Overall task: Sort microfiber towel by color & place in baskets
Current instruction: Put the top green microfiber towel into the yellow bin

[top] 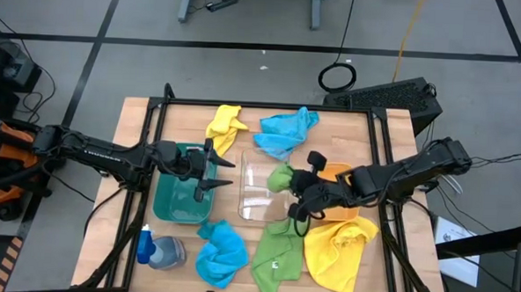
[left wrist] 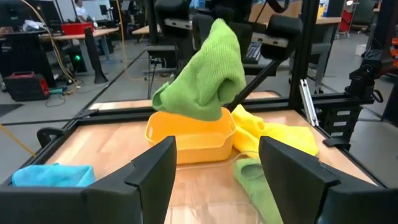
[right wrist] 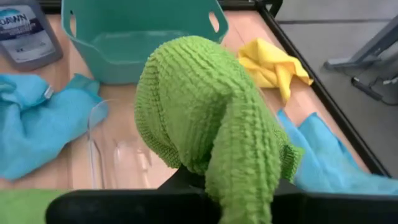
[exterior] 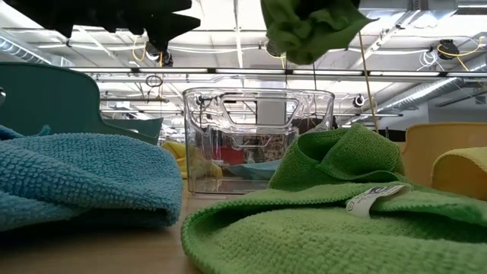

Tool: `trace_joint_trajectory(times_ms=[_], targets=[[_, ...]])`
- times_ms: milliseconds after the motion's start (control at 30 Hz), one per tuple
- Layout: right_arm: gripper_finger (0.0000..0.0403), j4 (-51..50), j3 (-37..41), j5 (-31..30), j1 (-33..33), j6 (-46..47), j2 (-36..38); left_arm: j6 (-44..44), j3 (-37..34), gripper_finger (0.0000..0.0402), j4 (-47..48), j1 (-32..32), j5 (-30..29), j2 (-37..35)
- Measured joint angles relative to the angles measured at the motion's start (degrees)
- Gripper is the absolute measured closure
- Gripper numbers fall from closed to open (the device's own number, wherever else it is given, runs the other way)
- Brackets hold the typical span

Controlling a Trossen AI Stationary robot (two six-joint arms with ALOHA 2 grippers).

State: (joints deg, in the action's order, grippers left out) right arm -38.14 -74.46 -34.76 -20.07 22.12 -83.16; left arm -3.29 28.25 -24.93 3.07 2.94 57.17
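Observation:
My right gripper (top: 290,190) is shut on a green towel (top: 281,177) and carries it above the right side of the clear basket (top: 257,192). The same towel (left wrist: 205,74) hangs in the air in front of the orange-yellow basket (left wrist: 189,140). The dark green basket (top: 181,200) stands left of the clear one. My left gripper (top: 224,173) hovers open over the green basket's right rim, and its fingers frame the left wrist view (left wrist: 214,180). A second green towel (top: 278,257), two blue towels (top: 221,253) (top: 288,130) and two yellow towels (top: 340,248) (top: 226,122) lie crumpled on the table. My right gripper holds the green towel by a bunched upper part (left wrist: 219,28), from the table's right side. The cloth drapes over the fingers (right wrist: 205,112) and hides the place of contact. The towel is lifted clear of the table and hangs slack in several folds below the hold (exterior: 308,27).
A blue-capped spray bottle (top: 155,247) lies at the near left, beside the green basket. The orange-yellow basket (top: 334,173) sits mostly under my right arm. A black frame rail (top: 262,106) runs around the table. Bare wood shows between the far towels and the baskets.

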Motion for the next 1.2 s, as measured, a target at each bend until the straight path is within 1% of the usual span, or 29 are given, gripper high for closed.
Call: trace_joint_trajectory(times_ms=[133,433,533,733,900,1067,1200], targets=[[0.0385,-2.19,0.00,0.06,-0.72,0.95,-0.04,-0.02,0.00,0.0167,1.66,0.00,0.17,0.02],[0.0385,-5.98,0.00,0.31,-0.66,1.00,0.60,-0.01,0.00,0.0167,1.97,-0.03,6.62,0.04],[0.0385,-7.52,0.00,0.66,-0.66,1.43,2.27,-0.02,0.00,0.0167,2.01,-0.02,6.78,0.04],[0.0385,-9.97,0.00,1.31,-0.68,5.55,7.18,-0.02,-0.02,0.0167,1.99,-0.02,6.78,0.04],[0.0385,-12.42,-0.02,2.12,-0.70,5.76,10.72,0.00,-0.02,0.0167,1.99,-0.02,6.78,0.04],[0.0385,-15.91,-0.04,2.54,-0.70,5.78,12.48,0.02,-0.02,0.0167,2.02,-0.02,6.78,0.04],[0.0385,-19.79,-0.04,5.15,-0.70,6.02,12.68,0.05,-0.02,0.0167,2.61,-0.02,6.80,0.04]])
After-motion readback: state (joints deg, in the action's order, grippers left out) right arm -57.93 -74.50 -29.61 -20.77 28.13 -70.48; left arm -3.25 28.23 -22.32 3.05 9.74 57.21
